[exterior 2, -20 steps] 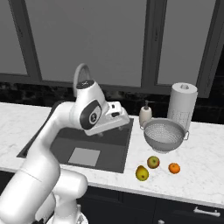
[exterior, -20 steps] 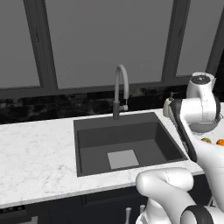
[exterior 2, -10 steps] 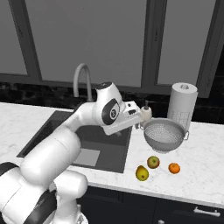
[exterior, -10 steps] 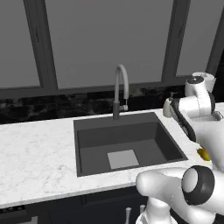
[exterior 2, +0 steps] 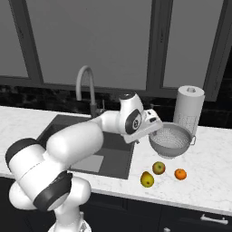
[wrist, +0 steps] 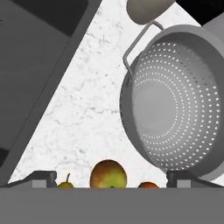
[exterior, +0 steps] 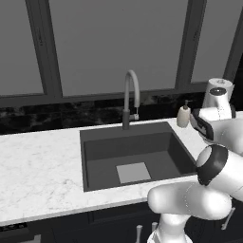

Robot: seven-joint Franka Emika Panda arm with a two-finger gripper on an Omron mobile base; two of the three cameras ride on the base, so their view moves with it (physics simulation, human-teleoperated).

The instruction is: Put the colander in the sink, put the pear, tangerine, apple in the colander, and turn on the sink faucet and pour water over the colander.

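The white marble desk carries everything. The dark sink is set into it, with the faucet arching up behind its back edge. To the sink's right the colander stands upright on the desk, in front of a paper towel roll. The claw hangs just beside the colander's rim, its jaws spread wide and holding nothing. Nearer the front edge lie the apple, the pear and the tangerine, close together.
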